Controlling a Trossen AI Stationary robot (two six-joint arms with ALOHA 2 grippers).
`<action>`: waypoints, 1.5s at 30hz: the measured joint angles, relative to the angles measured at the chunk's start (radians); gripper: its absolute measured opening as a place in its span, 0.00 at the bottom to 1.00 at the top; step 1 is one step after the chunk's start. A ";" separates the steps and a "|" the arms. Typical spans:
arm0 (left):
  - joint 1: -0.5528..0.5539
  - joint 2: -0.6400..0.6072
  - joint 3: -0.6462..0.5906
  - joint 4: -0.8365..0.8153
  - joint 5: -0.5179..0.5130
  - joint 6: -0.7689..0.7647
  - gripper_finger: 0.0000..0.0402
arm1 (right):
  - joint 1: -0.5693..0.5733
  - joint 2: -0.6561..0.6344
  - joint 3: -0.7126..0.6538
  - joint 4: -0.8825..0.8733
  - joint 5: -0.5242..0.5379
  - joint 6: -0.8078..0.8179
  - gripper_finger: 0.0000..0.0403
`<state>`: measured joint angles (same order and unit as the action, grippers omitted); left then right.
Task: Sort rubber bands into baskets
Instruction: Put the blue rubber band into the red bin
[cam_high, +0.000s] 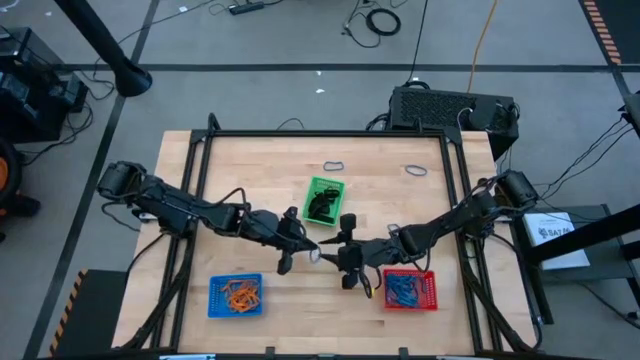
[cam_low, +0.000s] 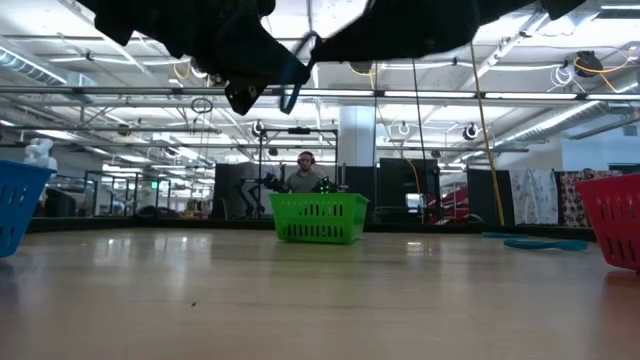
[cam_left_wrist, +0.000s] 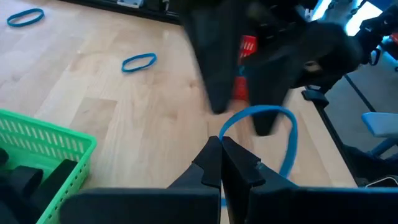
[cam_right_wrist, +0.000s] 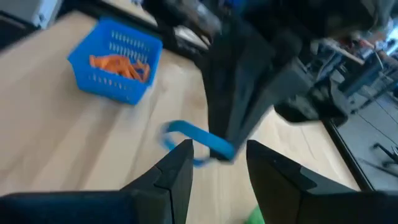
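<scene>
On the wooden table (cam_high: 260, 170), blue basket (cam_high: 236, 296) holds orange bands (cam_high: 241, 293); left end effector (cam_left_wrist: 221, 155) pinches a blue band (cam_left_wrist: 287, 127), right end effector (cam_right_wrist: 217, 155) partly open.

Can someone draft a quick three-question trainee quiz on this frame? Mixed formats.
1. True or false: the left gripper is shut on a blue rubber band.
2. Which basket holds the orange bands? A. green basket B. blue basket C. red basket
3. Fill in: the right gripper faces the held band with its jaws ____.

Key
1. True; the band hangs from the closed fingers above the table.
2. B
3. open
</scene>
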<state>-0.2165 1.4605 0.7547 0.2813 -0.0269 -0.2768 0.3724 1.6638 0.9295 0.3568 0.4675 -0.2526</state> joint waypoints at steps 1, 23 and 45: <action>0.001 0.000 0.000 -0.001 0.000 -0.002 0.00 | -0.001 0.000 0.000 0.016 -0.007 -0.002 0.36; 0.006 0.001 -0.001 -0.018 0.017 -0.003 0.03 | -0.038 0.084 0.001 0.119 -0.105 -0.085 0.02; 0.020 -0.035 -0.002 -0.419 -0.035 -0.054 0.30 | 0.099 -0.233 0.000 -0.794 -0.553 0.819 0.00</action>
<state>-0.1967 1.4256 0.7524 -0.1376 -0.0619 -0.3308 0.4718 1.4307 0.9298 -0.4375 -0.0859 0.5660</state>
